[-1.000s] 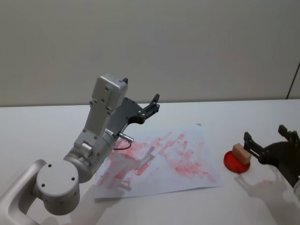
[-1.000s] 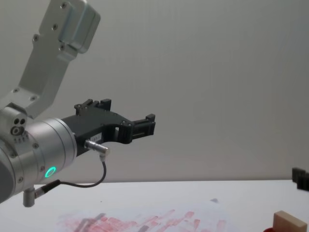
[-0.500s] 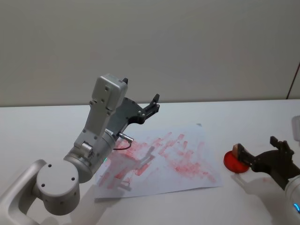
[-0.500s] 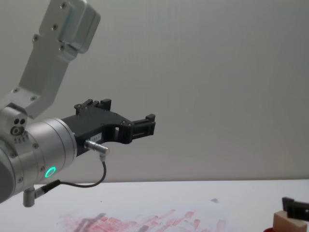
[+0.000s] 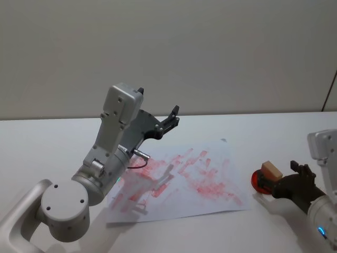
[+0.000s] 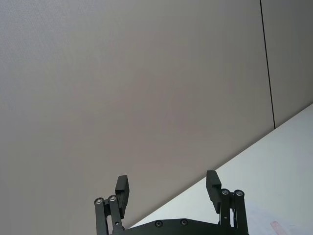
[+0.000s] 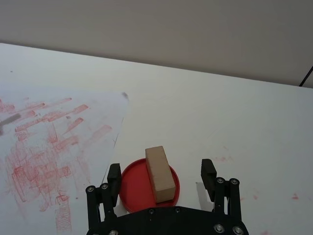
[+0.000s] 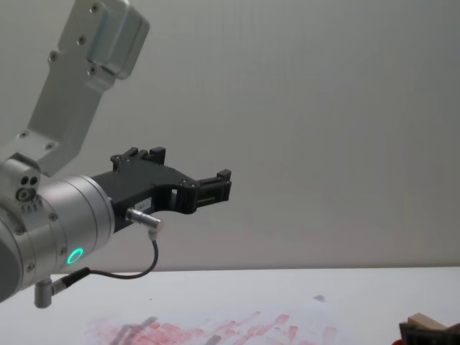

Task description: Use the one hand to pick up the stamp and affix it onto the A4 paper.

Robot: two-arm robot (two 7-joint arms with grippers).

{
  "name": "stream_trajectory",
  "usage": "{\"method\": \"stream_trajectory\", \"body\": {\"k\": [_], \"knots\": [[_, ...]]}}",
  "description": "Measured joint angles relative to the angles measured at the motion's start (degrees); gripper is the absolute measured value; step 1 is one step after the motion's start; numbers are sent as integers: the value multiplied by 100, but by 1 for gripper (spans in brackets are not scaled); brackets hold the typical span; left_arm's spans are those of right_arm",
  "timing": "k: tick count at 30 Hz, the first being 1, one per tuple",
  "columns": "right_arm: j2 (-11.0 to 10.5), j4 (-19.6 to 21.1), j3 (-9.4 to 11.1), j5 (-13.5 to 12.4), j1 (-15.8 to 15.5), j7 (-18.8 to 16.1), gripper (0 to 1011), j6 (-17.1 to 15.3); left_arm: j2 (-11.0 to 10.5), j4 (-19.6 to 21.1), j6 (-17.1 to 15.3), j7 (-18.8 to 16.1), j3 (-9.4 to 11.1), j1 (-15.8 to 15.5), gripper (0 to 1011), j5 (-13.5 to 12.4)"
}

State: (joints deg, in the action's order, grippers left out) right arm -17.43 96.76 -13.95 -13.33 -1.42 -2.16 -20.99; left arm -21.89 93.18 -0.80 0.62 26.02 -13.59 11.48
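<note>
Right wrist view: right gripper point(image 7: 161, 175) has its 2 fingers spread wide, 1 on each side of the stamp point(image 7: 160, 172). There's a gap on both sides and no contact that I can see. Nothing is pinched. The stamp is a pale wood block lying flat on the red disc point(image 7: 133, 188), long side pointing away from the gripper, roughly centred between the fingers. The disc sits on the white table point(image 7: 230, 122), just beside the near right edge of the A4 paper point(image 7: 44, 142); I can't tell if they touch.

In the head view the same gripper comes in low from the right, down at disc level, with the stamp at its fingertips. The paper is to its left, flat on the table and already covered in smudgy red prints across most of its middle.

Left gripper point(image 6: 167, 182) is parked, raised high over the left part of the paper and aimed at the back wall point(image 6: 146, 73), fingers spread, holding nothing.

Progress: early, by my read. The approach looks done and the gripper is lined up around the stamp, but the grasp isn't made yet and the stamp isn't lifted. What's left:
- close on the block's 2 long sides
- lift it off the disc
- carry it left over the paper
- press it down

The prints on the sheet say nothing certain about this attempt.
</note>
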Motion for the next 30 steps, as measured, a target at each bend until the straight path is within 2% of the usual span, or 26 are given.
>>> {"method": "stream_trajectory", "body": {"k": [7,10,11,20,30], "knots": [[76,-176,-29,111,126,-99,999,-99,0,0,0,0,0,0,1001,0],[97,-223,-38,141,162,-122,960,-125,0,0,0,0,0,0,1001,0],[102,-233,-39,147,169,-128,911,-130,0,0,0,0,0,0,1001,0],[135,-315,-54,199,226,-171,676,-172,0,0,0,0,0,0,1001,0],[152,-359,-60,223,255,-194,345,-192,0,0,0,0,0,0,1001,0]]}}
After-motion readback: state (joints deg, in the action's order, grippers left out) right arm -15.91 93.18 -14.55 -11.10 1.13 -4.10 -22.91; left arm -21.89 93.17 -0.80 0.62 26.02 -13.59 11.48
